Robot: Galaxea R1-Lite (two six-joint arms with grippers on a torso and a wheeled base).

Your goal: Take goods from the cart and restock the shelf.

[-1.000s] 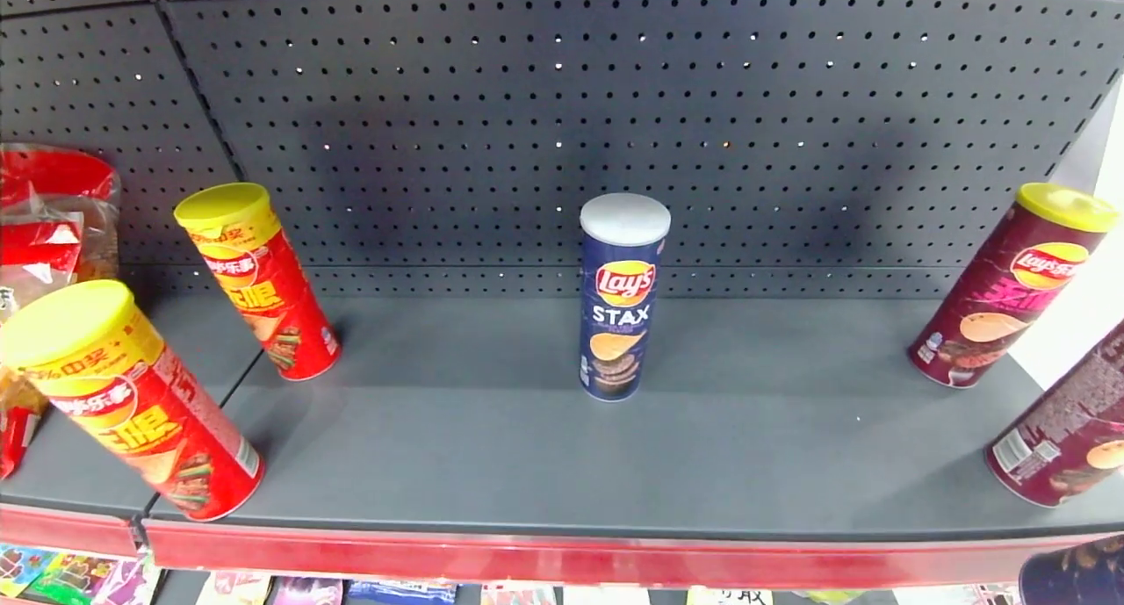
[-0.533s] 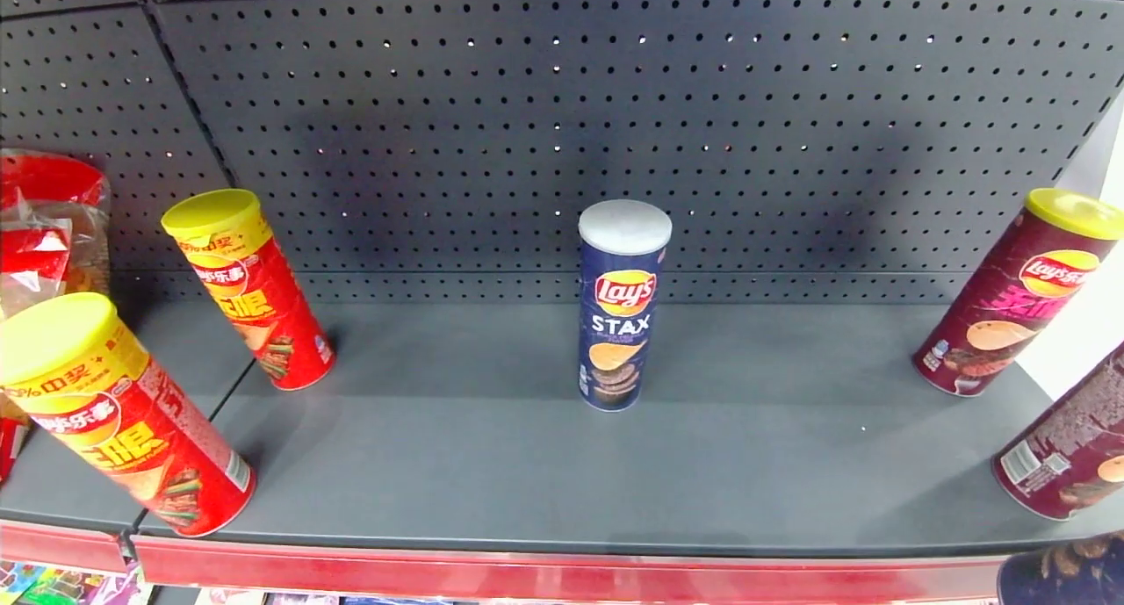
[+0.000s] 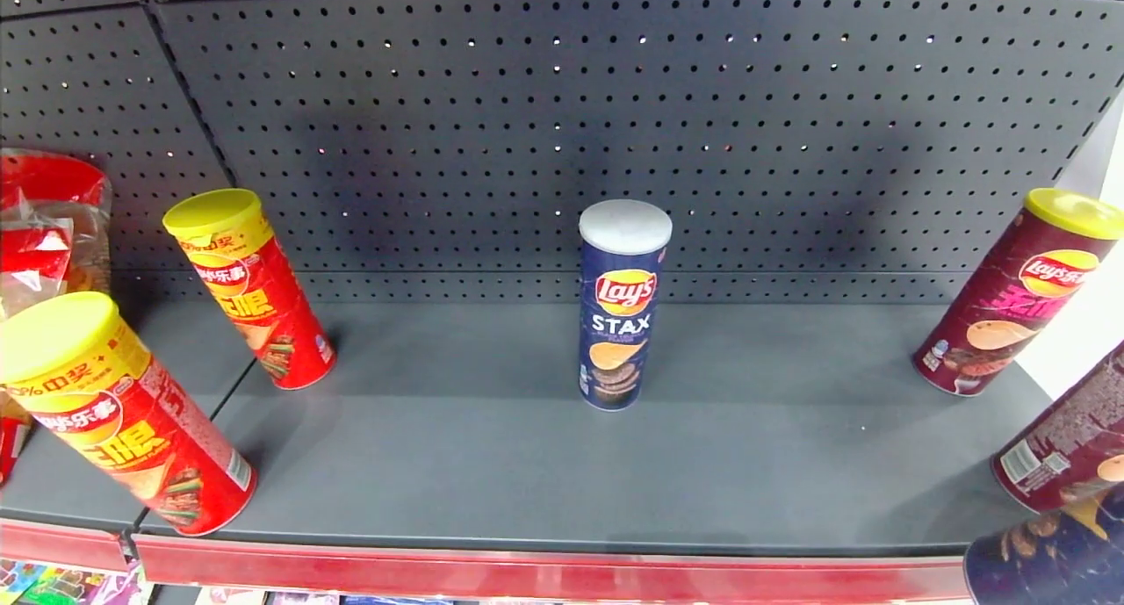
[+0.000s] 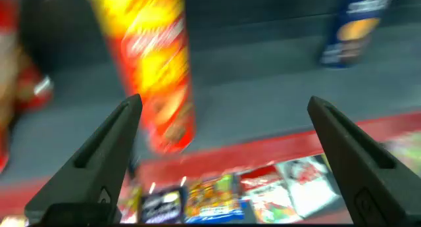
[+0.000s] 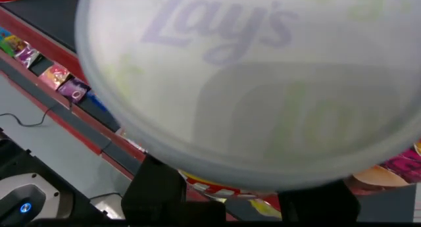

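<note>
The left gripper [image 4: 225,122] is held out in front of the shelf [image 3: 527,464], down by its red front strip [image 3: 527,574]. Its two dark fingers [image 4: 112,161] are spread wide with nothing between them. Just ahead of it stands the front red can [image 4: 158,69], close to the shelf edge. The standing navy can [image 4: 352,26] is farther back and off to the side.

The right gripper [image 5: 233,201] is clamped on the held can [image 3: 1045,557], a dark blue chip tube with chips pictured on it. Its pale round lid [image 5: 243,75] sits right in front of the wrist camera. The held can is low at the right front corner of the shelf, just in front of the front maroon can [image 3: 1062,447].

Up and back from the right gripper is the back maroon can [image 3: 1010,298], with a yellow lid and a chip picture. Well to the gripper's left, mid-shelf, is the standing navy can, with a grey lid and a round red and yellow logo. Farther left is the back red can [image 3: 250,289], with a yellow lid. Past both red cans are red snack bags [image 3: 44,227]. A grey board with holes [image 3: 562,104] is the back wall.
</note>
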